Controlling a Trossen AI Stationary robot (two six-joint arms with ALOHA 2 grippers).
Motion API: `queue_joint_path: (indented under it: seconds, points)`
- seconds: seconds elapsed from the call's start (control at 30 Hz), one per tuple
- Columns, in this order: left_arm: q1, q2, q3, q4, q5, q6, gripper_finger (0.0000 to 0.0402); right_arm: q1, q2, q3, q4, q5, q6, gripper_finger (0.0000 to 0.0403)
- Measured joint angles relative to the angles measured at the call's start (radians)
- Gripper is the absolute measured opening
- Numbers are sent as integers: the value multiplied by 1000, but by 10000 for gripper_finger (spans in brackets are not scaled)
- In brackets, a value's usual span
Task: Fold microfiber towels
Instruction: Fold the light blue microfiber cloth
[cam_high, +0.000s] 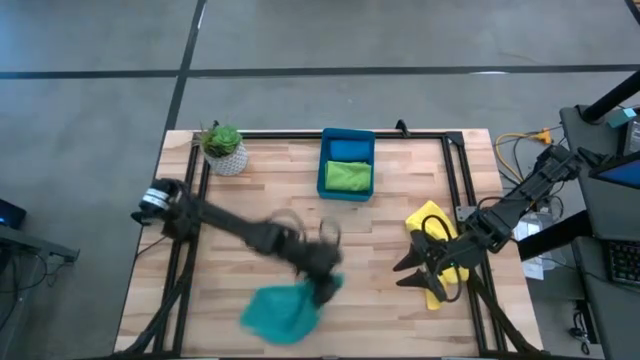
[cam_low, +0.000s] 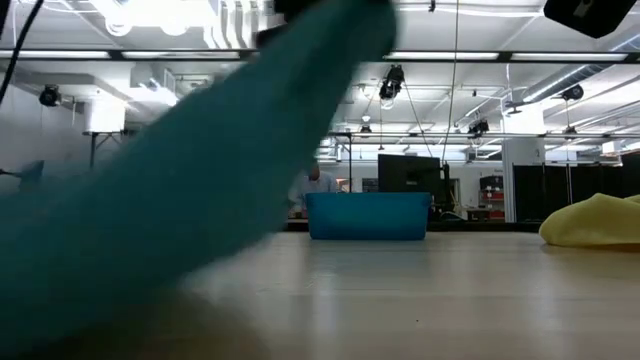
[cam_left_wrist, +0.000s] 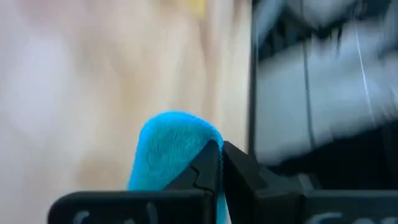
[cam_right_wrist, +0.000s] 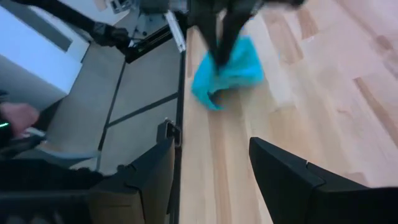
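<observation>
My left gripper (cam_high: 328, 285) is shut on the teal towel (cam_high: 278, 310) near the table's front edge, left of the middle. The towel also fills the left of the low view (cam_low: 180, 200) and shows bunched in the right wrist view (cam_right_wrist: 230, 65). The yellow towel (cam_high: 432, 225) lies crumpled on the table at the right (cam_low: 595, 222). My right gripper (cam_high: 415, 270) stands open above its near left part, with bare table between its fingers (cam_right_wrist: 211, 180). A blue towel (cam_high: 350, 148) and a lime green towel (cam_high: 348, 177) lie in the blue bin (cam_high: 323, 160). My left gripper pinches a bunched bit of the teal towel (cam_left_wrist: 186, 149) between its two fingers, which slant down from the table's left. The cloth hangs slack below and to the left of the fingers (cam_right_wrist: 214, 59). Whether its lower end rests on the table, I cannot tell.
The blue bin (cam_low: 368, 216) stands at the far middle of the table. A potted plant (cam_high: 224, 148) stands at the far left corner. Black frame rails run along the table's left and right sides. Bare wood lies between the teal and yellow towels.
</observation>
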Motion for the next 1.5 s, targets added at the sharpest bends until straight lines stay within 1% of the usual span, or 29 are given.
queue_joint_path:
  seconds: [0.07, 0.13, 0.2, 0.27, 0.33, 0.4, 0.47, 0.53, 0.63, 0.7, 0.77, 0.87, 0.93, 1.0, 1.13, 1.23, 1.33, 1.4, 1.5]
  points:
    - [71, -3, 93, -6, -57, 57, 0, 15, -2, 0, 2, 31, 8, 203]
    - [129, -3, 187, 3, -115, 79, 0, 31, -9, 0, 2, 48, 23, 203]
    - [156, -6, 274, 35, -169, 124, 0, 47, -13, 0, 3, 56, 44, 203]
    - [156, -15, 344, 35, -217, 199, 0, 64, -14, 0, 1, 58, 65, 203]
    - [142, -34, 377, -59, -286, 231, 0, 83, -14, 0, 1, 75, 85, 203]
    - [129, -44, 372, -214, -346, 225, 0, 105, -14, 0, 2, 111, 96, 203]
    - [114, -40, 330, -377, -384, 180, 0, 123, -13, 0, 2, 160, 98, 203]
    - [100, -25, 249, -432, -397, 130, 0, 136, -13, 0, 2, 219, 98, 203]
    - [73, -21, 98, -389, -356, 69, 0, 140, -13, 0, 2, 285, 87, 203]
    - [53, -22, -3, -298, -296, 21, 0, 139, -13, -1, 2, 312, 80, 203]
    - [27, -22, -98, -228, -245, -12, 0, 139, -12, -1, 1, 375, 80, 203]
    - [-16, -26, -196, -195, -203, -54, 0, 128, 14, -2, 3, 502, 60, 203]
    - [-38, -30, -242, -195, -178, -61, 0, 90, 42, -2, 9, 515, 18, 203]
    - [-58, -32, -273, -197, -150, -55, 0, 33, 81, -2, 35, 474, -20, 203]
    - [-95, -58, -303, -191, -131, 33, 0, -108, 199, -3, 114, 295, -123, 203]
    - [-119, -71, -328, -188, -126, 127, 0, -230, 297, 10, 173, 219, -136, 203]
    - [-121, -78, -356, -192, -123, 149, 0, -357, 401, 37, 233, 133, -175, 203]
    - [-115, -105, -387, -189, -123, 149, 0, -437, 479, 69, 287, 19, -240, 203]
    - [-104, -145, -433, -161, -127, 152, 0, -538, 606, 145, 289, -158, -318, 203]
